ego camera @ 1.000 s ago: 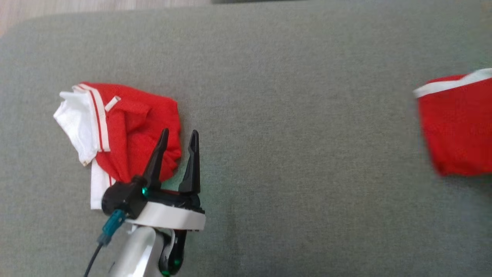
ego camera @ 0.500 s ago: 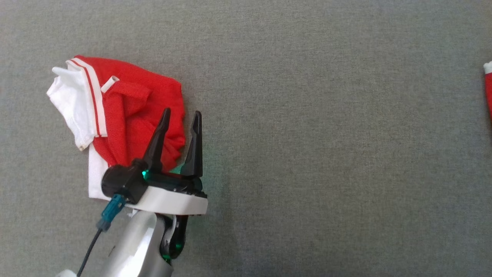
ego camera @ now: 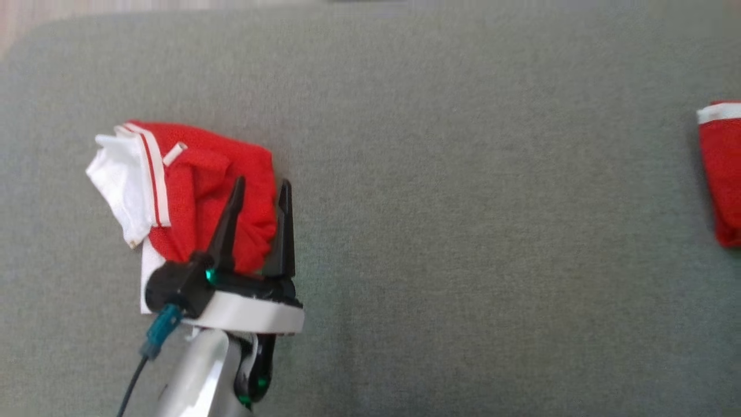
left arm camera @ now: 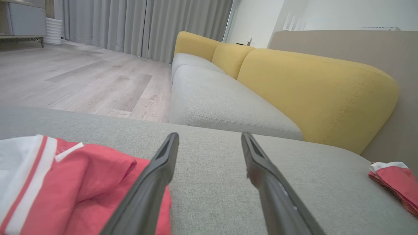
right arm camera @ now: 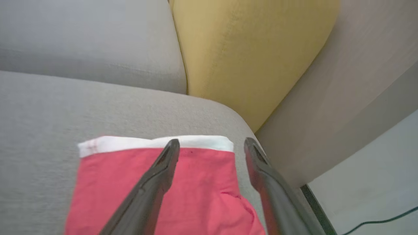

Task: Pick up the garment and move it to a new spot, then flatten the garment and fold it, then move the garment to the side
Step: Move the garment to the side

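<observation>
Now | garment (ego camera: 197, 197) lies crumpled at nine o'clock on the grey cushion (ego camera: 463, 231) | left gripper (ego camera: 262, 182) wide open, empty, poised at its three-o'clock edge | right gripper (right arm camera: 211, 141) spread, empty, over the shorts (right arm camera: 114, 182) | looks soft, light, floppy: best pinch a bunched red fold.

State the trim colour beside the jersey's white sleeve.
The trim is white with a thin red stripe; the head view shows it best.

The garment (ego camera: 197, 191), red with a white sleeve and striped trim, lies crumpled in a heap on the grey cushion (ego camera: 463, 231).
</observation>
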{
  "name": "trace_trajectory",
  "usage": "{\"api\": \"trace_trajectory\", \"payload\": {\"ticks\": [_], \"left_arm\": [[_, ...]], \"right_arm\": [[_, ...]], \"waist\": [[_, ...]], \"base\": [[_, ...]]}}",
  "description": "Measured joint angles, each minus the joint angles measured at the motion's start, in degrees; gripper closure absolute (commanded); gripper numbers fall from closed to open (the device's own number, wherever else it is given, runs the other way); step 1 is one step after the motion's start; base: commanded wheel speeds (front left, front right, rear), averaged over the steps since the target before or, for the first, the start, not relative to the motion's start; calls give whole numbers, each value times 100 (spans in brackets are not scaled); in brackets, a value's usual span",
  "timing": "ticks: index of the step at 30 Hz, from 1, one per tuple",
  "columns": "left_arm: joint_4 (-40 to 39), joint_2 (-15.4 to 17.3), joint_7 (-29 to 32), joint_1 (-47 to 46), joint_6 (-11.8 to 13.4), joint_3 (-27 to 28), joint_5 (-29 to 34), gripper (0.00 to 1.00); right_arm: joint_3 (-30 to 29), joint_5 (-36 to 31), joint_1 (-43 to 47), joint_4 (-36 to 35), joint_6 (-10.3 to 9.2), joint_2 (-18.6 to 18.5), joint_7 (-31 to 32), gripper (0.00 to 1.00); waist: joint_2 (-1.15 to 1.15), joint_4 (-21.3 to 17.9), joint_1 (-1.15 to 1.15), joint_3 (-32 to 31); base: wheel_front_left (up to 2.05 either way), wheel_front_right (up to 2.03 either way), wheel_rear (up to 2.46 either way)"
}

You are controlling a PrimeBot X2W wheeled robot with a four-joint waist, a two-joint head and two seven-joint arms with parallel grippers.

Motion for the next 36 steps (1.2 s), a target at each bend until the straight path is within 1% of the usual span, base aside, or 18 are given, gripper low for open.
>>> {"api": "trace_trajectory", "payload": {"ticks": [1,2,6,7,8,10,12,14,18,21,22,29,33,36], "left_arm": [[10,1,1,125,0,12,35,0],[10,1,1,125,0,12,35,0],[13,1,0,342,14,13,47,0],[11,1,0,389,33,15,47,0],[8,1,1,438,56,21,46,0],[-13,2,1,550,62,55,46,0],[-40,3,0,675,102,96,42,0],[-57,4,1,797,113,114,41,0],[-88,4,1,942,114,197,96,0],[-142,7,0,1012,114,248,103,0],[-144,7,1,1062,113,248,110,0],[32,10,1,1234,113,297,109,0],[94,11,1,1267,112,372,108,0],[98,12,1,1272,112,427,108,0]], "right_arm": [[-5,-15,89,-164,0,267,-76,0],[-5,-15,89,-164,0,267,-76,0],[-1,-7,405,-636,0,844,-197,0],[-67,69,476,-806,0,1038,-201,0],[-147,199,525,-993,0,1251,-203,0],[-114,346,672,-1513,0,1635,-227,0],[77,461,865,-2094,0,1996,-246,0],[289,632,1107,-2599,0,2269,-244,0],[687,964,1687,-3287,0,2410,-248,0],[980,1220,2100,-3516,0,2495,-366,0],[1131,1400,2327,-3530,0,2559,-491,0],[1720,1433,2980,-3008,0,2588,-994,0],[1860,1591,3183,-2832,0,2595,-1146,0],[1927,1688,3233,-2827,0,2595,-1160,0]], "waist": [[0,-40,-1,-186],[0,-40,-1,-186],[0,-115,-1,-595],[0,-132,-1,-699],[0,-148,-1,-798],[0,-179,-1,-991],[0,-212,-2,-1162],[0,-245,-2,-1303],[0,-295,-1,-1487],[0,-309,-1,-1565],[0,-306,-1,-1591],[0,-296,0,-1634],[0,-312,0,-1650],[0,-331,0,-1642]], "base": [[0,0,0],[0,0,0],[0,0,0],[0,0,0],[0,0,0],[0,0,0],[0,0,0],[0,0,0],[0,0,0],[0,0,0],[0,0,0],[0,0,0],[0,0,0],[0,0,0]]}}
